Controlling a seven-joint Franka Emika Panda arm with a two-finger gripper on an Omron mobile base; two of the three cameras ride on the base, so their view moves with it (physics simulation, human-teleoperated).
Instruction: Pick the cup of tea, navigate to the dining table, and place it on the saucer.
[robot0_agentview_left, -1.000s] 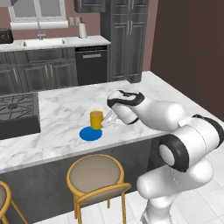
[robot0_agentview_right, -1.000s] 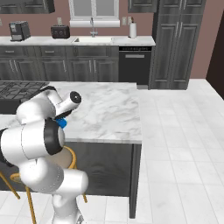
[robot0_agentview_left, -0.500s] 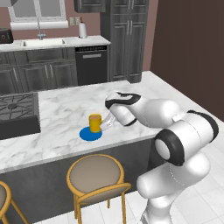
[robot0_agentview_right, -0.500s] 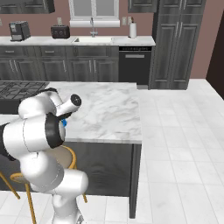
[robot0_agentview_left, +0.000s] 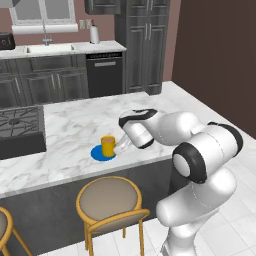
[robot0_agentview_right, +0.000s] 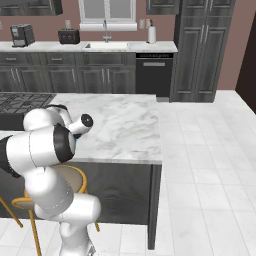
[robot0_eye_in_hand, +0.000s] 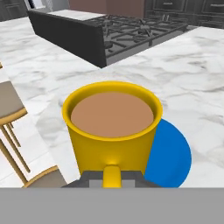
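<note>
Marble dining table (robot0_agentview_left: 75, 135), cup of tea (robot0_agentview_left: 108, 145) upright just above blue saucer (robot0_agentview_left: 98, 154), handle pinched in closed pincer (robot0_agentview_left: 121, 147).

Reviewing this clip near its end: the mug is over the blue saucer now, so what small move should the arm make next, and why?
Probably centre the cup over the saucer, then lower it. The gripper is shut on the handle of the cup of tea, which appears to be held upright above the saucer on the dining table. The hand view shows the saucer under the cup, tea level. Letting go, then backing away, seems right only after the cup is set down.
</note>
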